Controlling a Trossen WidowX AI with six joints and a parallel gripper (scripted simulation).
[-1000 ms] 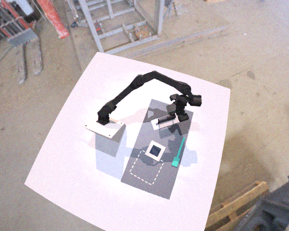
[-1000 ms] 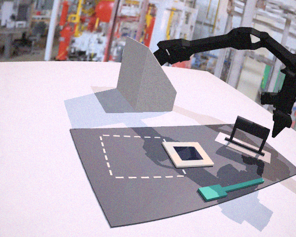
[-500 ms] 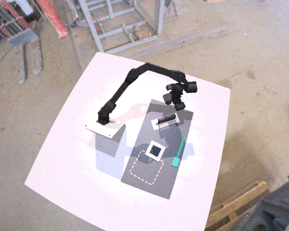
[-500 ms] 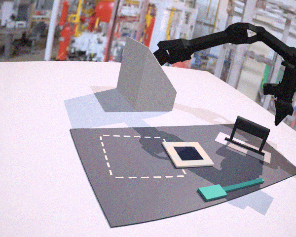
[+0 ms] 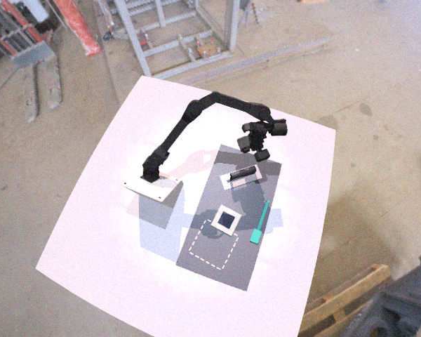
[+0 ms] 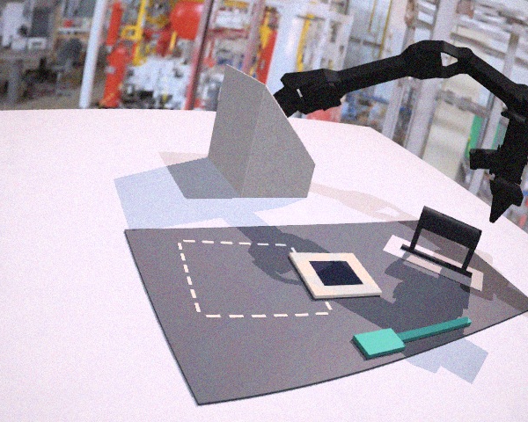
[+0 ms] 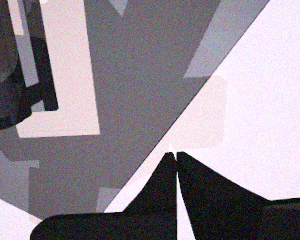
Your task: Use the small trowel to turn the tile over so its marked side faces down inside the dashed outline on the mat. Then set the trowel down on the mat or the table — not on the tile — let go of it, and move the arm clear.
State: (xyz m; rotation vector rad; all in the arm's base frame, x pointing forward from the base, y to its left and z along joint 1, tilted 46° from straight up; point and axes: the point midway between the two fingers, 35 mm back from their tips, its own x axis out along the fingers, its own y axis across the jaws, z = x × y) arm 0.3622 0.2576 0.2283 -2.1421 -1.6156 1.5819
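The trowel, a pale flat plate with a black handle, lies on the mat's far part, handle up. The cream tile lies flat with its dark marked square facing up. It overlaps one side of the dashed outline and lies mostly outside it. My gripper is shut and empty, above and beside the trowel, apart from it. In the wrist view, the trowel is cut off at the left.
A teal spatula lies along the side edge of the dark mat, beside the tile. The arm's base stands on a grey pedestal on the white table.
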